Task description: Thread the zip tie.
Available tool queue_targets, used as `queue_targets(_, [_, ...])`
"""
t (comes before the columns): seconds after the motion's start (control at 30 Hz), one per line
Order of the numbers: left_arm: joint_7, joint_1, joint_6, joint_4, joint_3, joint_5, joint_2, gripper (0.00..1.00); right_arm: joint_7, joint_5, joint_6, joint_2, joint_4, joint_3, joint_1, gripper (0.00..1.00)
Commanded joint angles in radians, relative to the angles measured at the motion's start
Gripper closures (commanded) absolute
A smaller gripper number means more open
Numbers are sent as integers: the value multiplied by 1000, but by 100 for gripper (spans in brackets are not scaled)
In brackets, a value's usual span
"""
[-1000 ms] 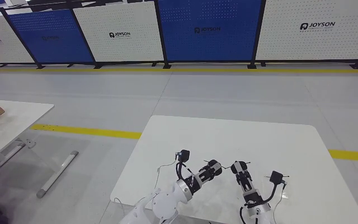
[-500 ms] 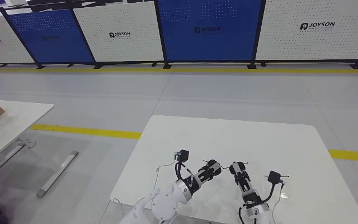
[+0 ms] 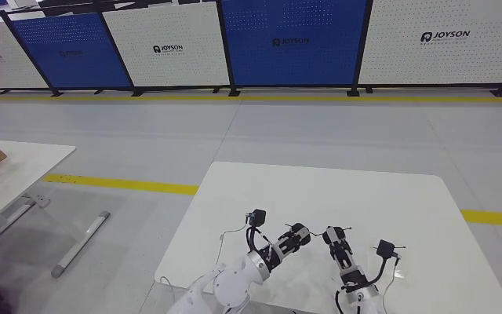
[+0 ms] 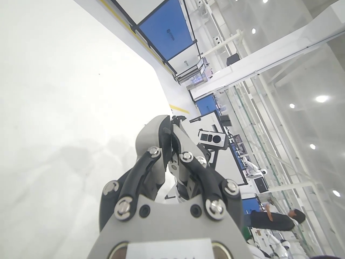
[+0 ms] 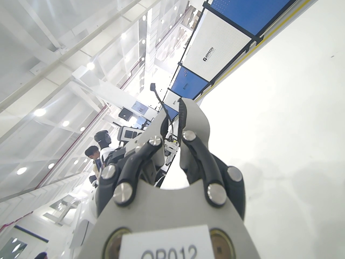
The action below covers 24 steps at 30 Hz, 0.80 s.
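Right tool (image 5: 173,109) is opening at the black zip tie (image 5: 159,98), left tool (image 4: 172,121) is clenched tight, both over the near edge of the counter (image 3: 329,188).

smooth matt white table (image 3: 353,196), thin black plastic zip tie (image 5: 161,103), right claw (image 5: 173,109) matt grey with ribbed black pads (image 5: 182,117)

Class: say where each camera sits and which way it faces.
Top view: above the arms, looking down on the table; both arms show.
Left wrist view: on that wrist, looking along the left gripper across the table.
Right wrist view: on that wrist, looking along the right gripper towards the zip tie.
Shared: all three show the table and blue panels.
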Motion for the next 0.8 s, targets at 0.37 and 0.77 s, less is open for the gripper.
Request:
queue_targets(0.37, [52,-4,34,-1,12,33,-5,100,0,-8,0,0,-1,5,-5,77])
queue_targets(0.77, [69,-6,41,1,21,46,-9,100,-6,-9,0,0,1,1,-5,100])
